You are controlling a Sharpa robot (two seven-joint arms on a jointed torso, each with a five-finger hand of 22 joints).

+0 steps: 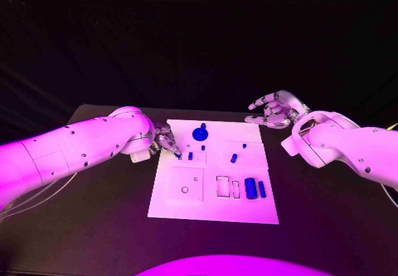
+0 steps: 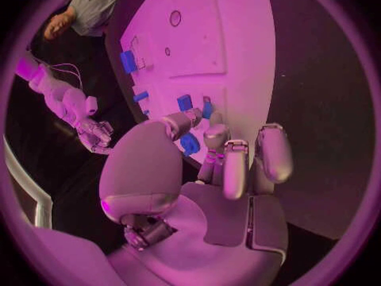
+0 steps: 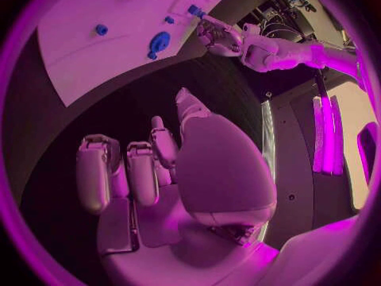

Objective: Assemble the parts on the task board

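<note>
The white board (image 1: 217, 190) lies in the middle of the black table (image 1: 332, 218). The left hand (image 1: 164, 140) reaches over the board's left edge near its far end, fingertips down at a small blue peg (image 1: 190, 155) area. In the left wrist view its fingers (image 2: 213, 140) are drawn together around a small blue part (image 2: 190, 143) close to the board; it seems to pinch that part, though the contact is partly hidden.

The right hand (image 1: 276, 110) hovers beyond the board's far right corner, well apart from every part, its fingers loosely curled and spread with nothing in them; the right wrist view shows the same bare palm (image 3: 214, 165).

On the board a round blue knob (image 1: 200, 134) stands near the far edge, a short pin (image 1: 234, 157) lies toward the middle, and two blue cylinders (image 1: 251, 188) lie side by side near the right edge, beside white slots (image 1: 224, 186).
</note>
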